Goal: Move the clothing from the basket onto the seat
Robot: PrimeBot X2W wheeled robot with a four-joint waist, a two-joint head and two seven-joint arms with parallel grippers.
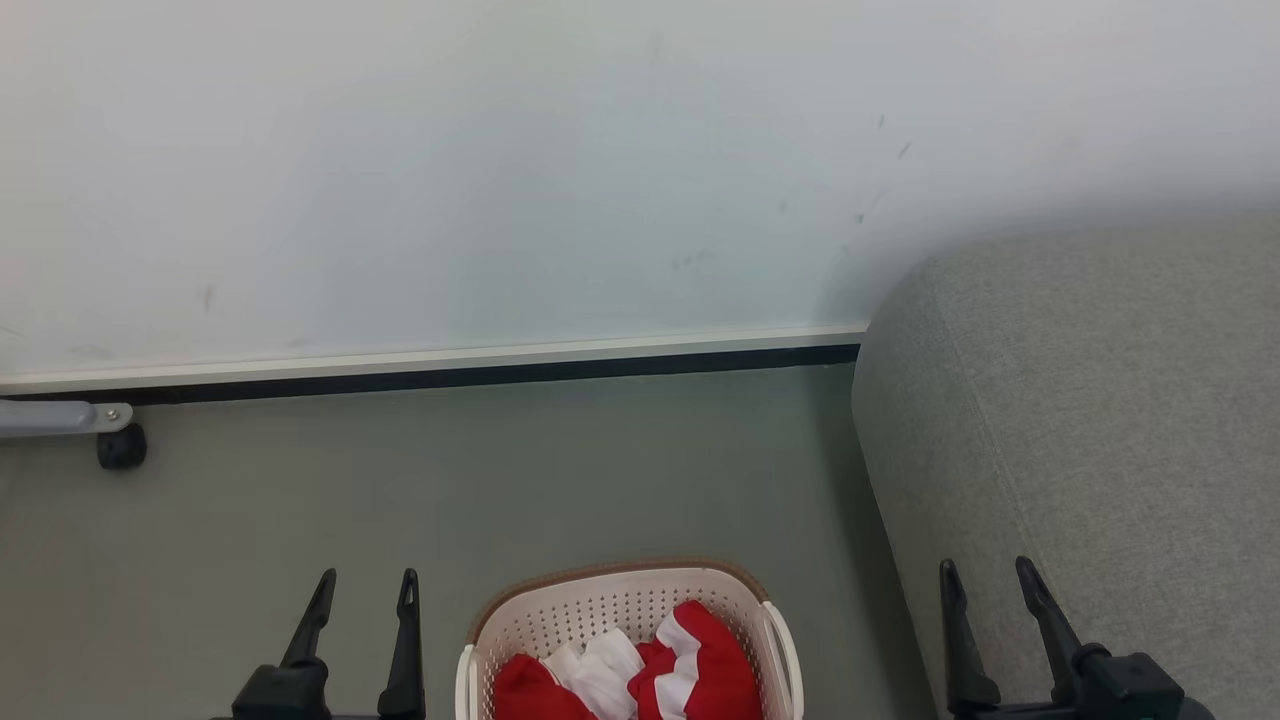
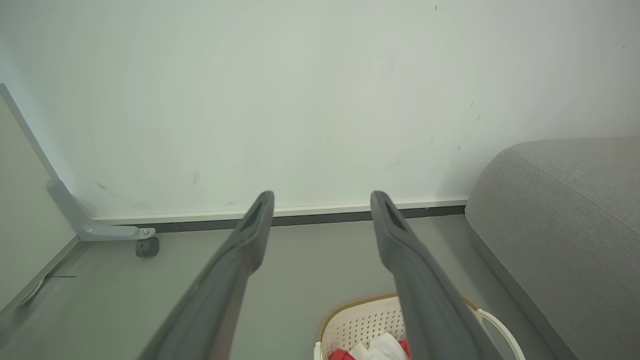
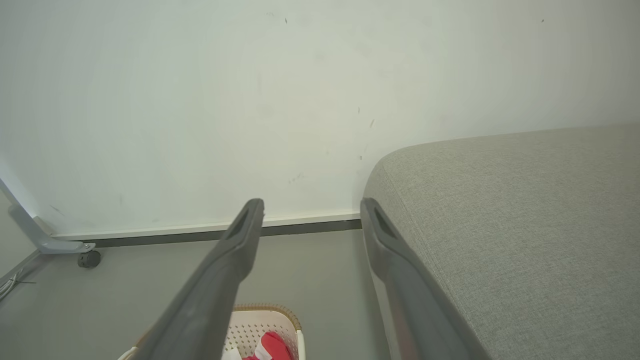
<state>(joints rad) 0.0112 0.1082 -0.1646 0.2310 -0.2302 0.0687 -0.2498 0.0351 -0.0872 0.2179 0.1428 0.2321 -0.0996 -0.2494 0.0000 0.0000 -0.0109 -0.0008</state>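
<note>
Grey floor (image 1: 500, 480): one perforated basket (image 1: 600, 605) of red clothing (image 1: 710, 670) at your six o'clock. One fabric sofa (image 1: 1100, 420) at three; left gripper (image 1: 368, 580), right gripper (image 1: 985, 568) agape.

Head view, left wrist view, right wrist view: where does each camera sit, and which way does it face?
Head: on the robot's head, facing forward and down at floor, wall, basket and sofa; open left fingers and right fingers show.
Left wrist: looks along its own fingers at the wall; sofa at right.
Right wrist: same heading along its fingers, sofa larger.
Shared: basket with red clothing.
</note>
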